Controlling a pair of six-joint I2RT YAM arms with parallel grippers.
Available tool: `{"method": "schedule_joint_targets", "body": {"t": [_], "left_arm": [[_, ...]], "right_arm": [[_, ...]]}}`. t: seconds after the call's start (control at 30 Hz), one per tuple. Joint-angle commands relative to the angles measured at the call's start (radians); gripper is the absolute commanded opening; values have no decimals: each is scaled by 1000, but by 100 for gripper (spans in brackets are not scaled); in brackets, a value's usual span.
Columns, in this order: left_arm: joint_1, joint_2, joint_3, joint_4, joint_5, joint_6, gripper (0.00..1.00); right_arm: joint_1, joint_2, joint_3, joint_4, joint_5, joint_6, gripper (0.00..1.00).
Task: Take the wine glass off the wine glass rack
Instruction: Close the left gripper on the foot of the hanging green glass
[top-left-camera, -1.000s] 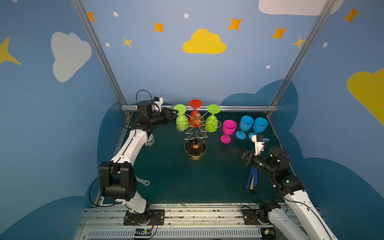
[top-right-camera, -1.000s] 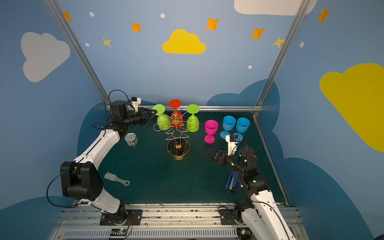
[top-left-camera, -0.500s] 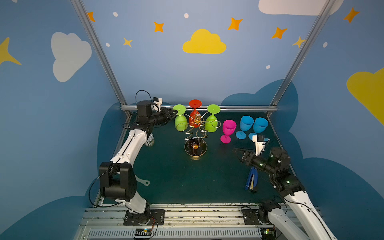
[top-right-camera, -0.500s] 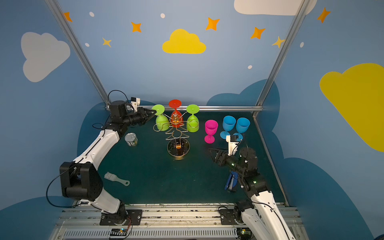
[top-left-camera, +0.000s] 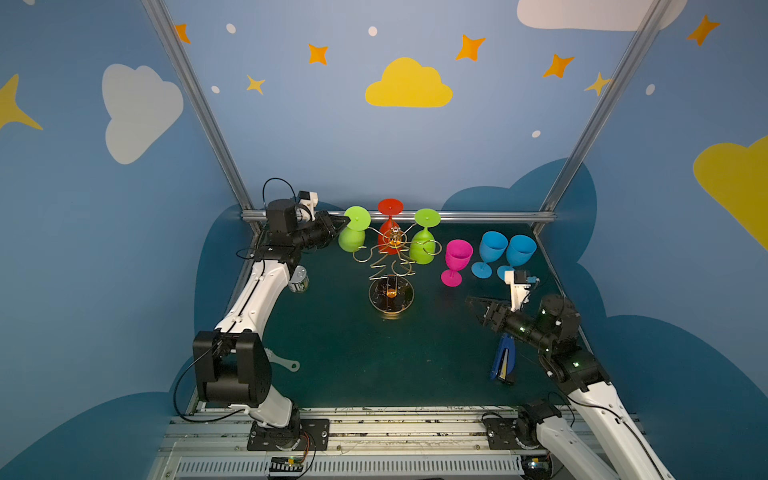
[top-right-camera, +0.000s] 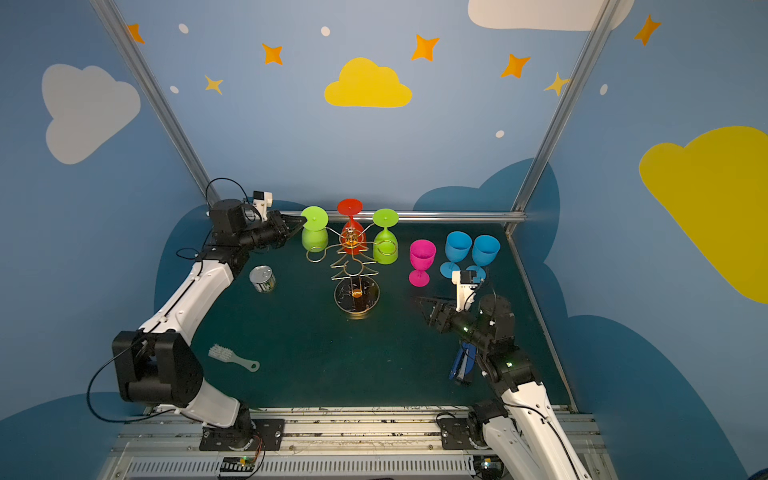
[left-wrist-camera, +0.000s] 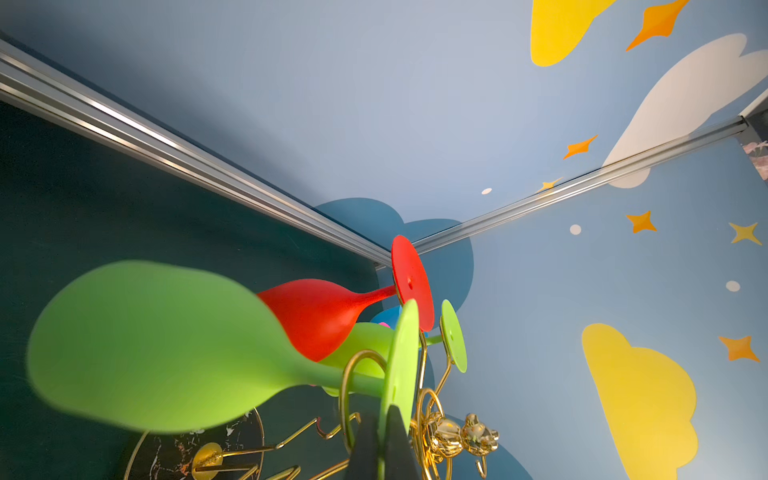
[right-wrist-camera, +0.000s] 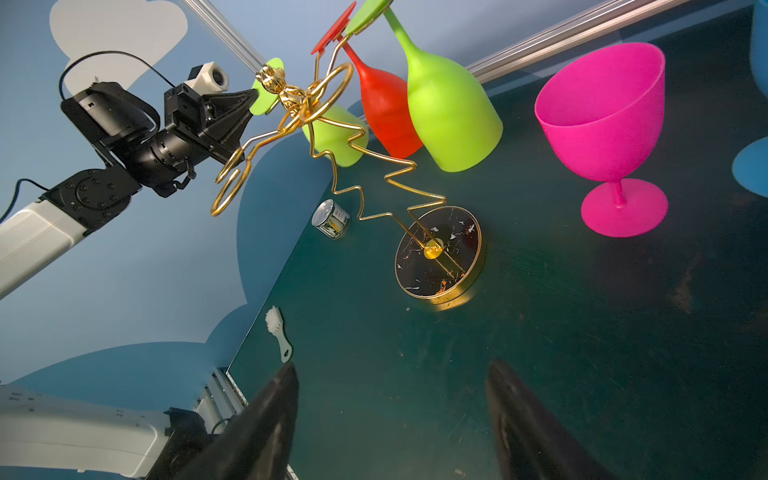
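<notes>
The gold wine glass rack (top-left-camera: 380, 301) (top-right-camera: 347, 305) stands mid-table, and three glasses hang upside down from its arms. The leftmost is a green wine glass (top-left-camera: 351, 241) (top-right-camera: 314, 240) (left-wrist-camera: 158, 345). My left gripper (top-left-camera: 343, 222) (top-right-camera: 300, 223) (left-wrist-camera: 384, 415) is shut on the edge of that glass's round foot, whose stem still sits in a gold loop. A red glass (top-left-camera: 389, 232) and a second green glass (top-left-camera: 423, 249) hang beside it. My right gripper (top-left-camera: 471, 301) (top-right-camera: 422, 301) (right-wrist-camera: 392, 365) hovers open over the table to the right of the rack, with nothing between its fingers.
A pink glass (top-left-camera: 457, 257) and two blue glasses (top-left-camera: 492, 249) stand upright right of the rack. A small tin can (top-right-camera: 262, 278) sits by the left arm. A white brush (top-right-camera: 232, 358) lies front left. A blue tool (top-left-camera: 503, 361) lies under the right arm.
My left gripper has closed fully on the green glass's foot. The right arm has hardly moved.
</notes>
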Motion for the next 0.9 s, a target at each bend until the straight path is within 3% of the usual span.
{"method": "schedule_joint_targets", "body": {"t": [0.0,0.47,0.87], "left_arm": [[6,-11,18,14,7,2,4],[-6,-25,-5,124,69,-130,4],[-64,-32,-51,151,44,-143,4]], "right_arm": [[4,-18,-9,14,0,9,71],[4,-27,-11,18,5,15,71],[5,-23,-9,22,1,16,71]]}}
